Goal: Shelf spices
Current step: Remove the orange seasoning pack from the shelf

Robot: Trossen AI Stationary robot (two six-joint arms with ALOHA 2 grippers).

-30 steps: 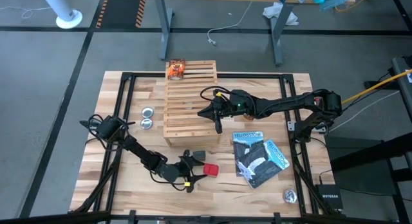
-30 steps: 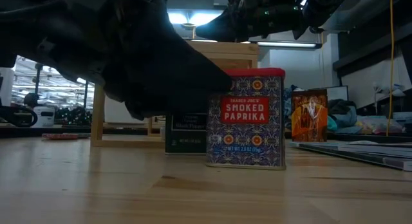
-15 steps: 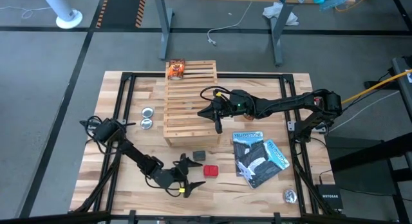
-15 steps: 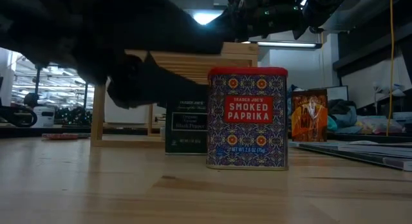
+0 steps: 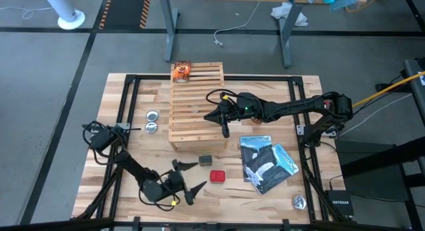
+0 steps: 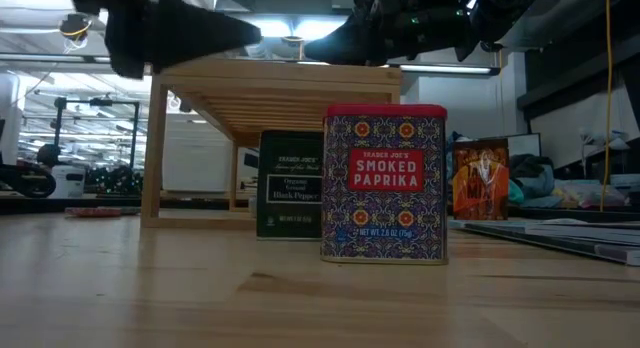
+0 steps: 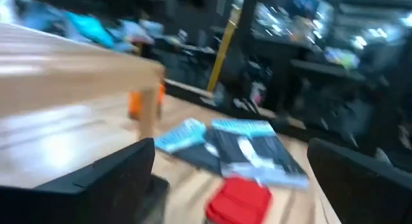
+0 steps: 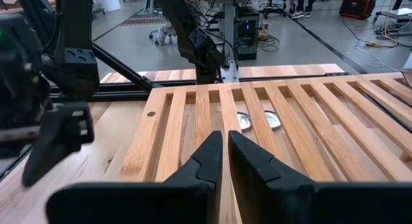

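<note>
- I am looking across a workshop with desks and cables on a grey floor; the work surface is a butcher-block wooden table (image 5: 279, 91) inside a black frame.
- The light wooden slatted shelf (image 5: 196, 105) stands at the table's middle-back, with one orange-brown crinkly packet (image 5: 181, 71) at its far corner.
- The red smoked-paprika box (image 5: 217, 176) and the dark grey black-pepper box (image 5: 206, 159) stand on the tabletop in front of the shelf, near each other, neither shelved.
- Over the last second my left gripper (image 5: 187, 178) has risen up away from the red box; its fingers are spread wide and hold nothing. In the low view the box, earlier half hidden by the arm, now stands fully exposed and upright.
- I read that as a release or an abandoned grab, so the red box is not yet shelved and needs a fresh approach.
- My right gripper (image 5: 226, 118) hovers over the shelf's slats, fingers pressed together, empty.
- Two round silver tins (image 5: 152, 121) lie left of the shelf; blue-and-black booklets (image 5: 267, 162) lie to the right.
</note>
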